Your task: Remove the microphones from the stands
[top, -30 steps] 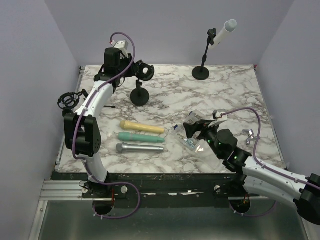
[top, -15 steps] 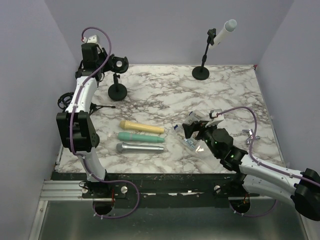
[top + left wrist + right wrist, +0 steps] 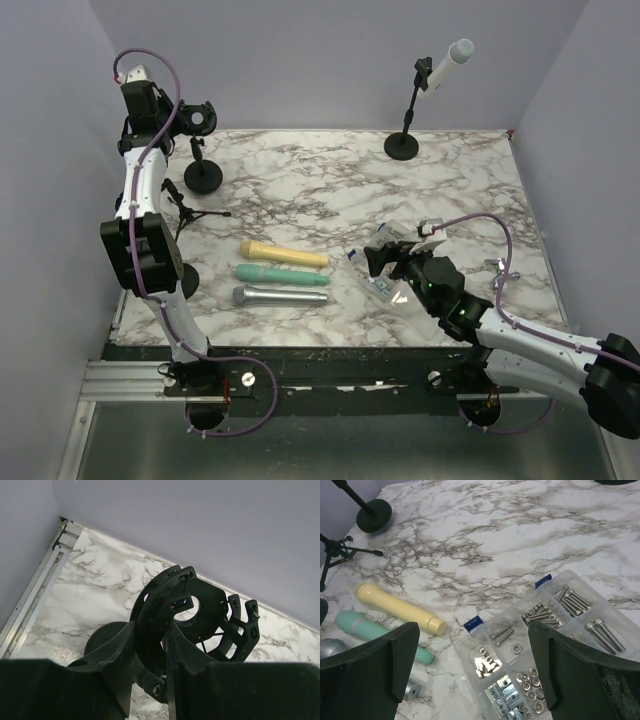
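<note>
Your left gripper [image 3: 180,120] sits tight in the far-left corner of the marble table [image 3: 330,190], walls close on two sides, clamped on a black shock-mount stand [image 3: 190,610]. The white microphone [image 3: 450,60] is clipped in its black round-base stand [image 3: 403,140] at the far edge, with bare marble around it. Your right gripper [image 3: 472,665] gapes wide above the clear plastic screw box [image 3: 555,630], holding nothing.

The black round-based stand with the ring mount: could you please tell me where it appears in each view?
Top external: the black round-based ring-mount stand is at the back left.
Left wrist: centre frame, its ring inside the left claw, base lower left.
Right wrist: only its base and lower pole, top-left corner.
Landmark: the small black tripod beside its base, absent from left wrist.
</note>
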